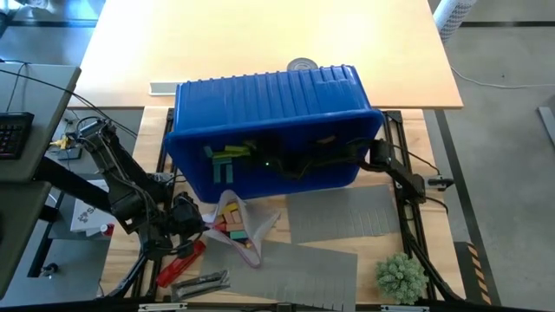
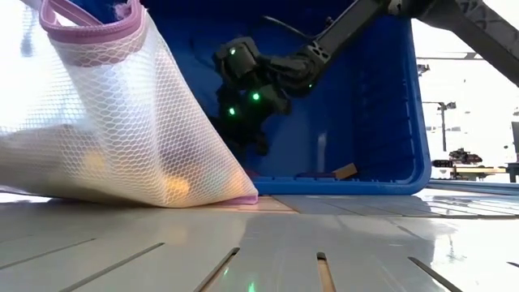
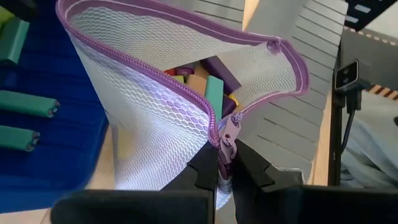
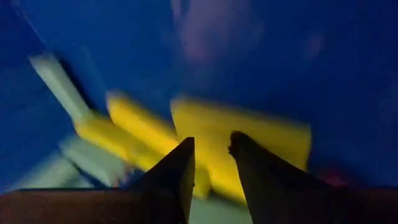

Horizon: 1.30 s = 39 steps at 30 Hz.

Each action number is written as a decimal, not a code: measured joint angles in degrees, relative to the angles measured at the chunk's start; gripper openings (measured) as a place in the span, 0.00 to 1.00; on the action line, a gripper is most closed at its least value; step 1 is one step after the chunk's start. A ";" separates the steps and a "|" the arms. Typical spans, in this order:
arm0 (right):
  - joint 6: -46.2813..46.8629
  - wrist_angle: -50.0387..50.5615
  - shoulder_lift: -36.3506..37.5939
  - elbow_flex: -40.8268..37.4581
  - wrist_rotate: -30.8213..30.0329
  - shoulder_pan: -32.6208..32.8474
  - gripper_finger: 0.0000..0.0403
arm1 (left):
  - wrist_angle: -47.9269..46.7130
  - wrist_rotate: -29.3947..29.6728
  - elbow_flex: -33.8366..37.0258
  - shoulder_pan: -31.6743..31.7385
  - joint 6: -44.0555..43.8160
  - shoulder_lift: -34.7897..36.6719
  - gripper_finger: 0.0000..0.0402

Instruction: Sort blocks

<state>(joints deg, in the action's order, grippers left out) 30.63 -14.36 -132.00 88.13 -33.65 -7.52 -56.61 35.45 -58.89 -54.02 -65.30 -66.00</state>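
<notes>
Inside, right claw [image 4: 211, 146] crowds yellow blocks [image 4: 242, 146] — bin [image 1: 269, 95] walls close

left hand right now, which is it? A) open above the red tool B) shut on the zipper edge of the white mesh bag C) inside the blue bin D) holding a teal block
B: in the left wrist view the left hand is pinched shut on the purple zipper edge of the white mesh bag, holding its mouth open, with blocks visible inside.
</notes>
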 joint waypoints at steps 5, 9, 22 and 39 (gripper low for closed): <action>-1.38 10.68 2.58 -0.40 2.12 2.44 0.26 | -0.06 0.21 0.00 0.00 -1.99 -0.02 0.00; -5.77 5.67 6.95 0.25 0.99 4.93 0.26 | -0.08 -0.21 0.00 0.04 -1.56 -0.02 0.00; -13.19 -16.78 -9.56 6.48 8.75 0.57 0.25 | -0.14 -0.43 0.00 1.70 1.01 -0.02 0.00; 0.92 43.49 -11.78 25.29 -33.83 4.54 0.25 | -0.15 -0.84 0.00 3.04 2.51 -0.02 0.00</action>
<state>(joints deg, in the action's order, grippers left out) 31.56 29.13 -143.79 113.41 -67.47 -2.98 -56.76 34.61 -58.89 -50.98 -62.79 -66.02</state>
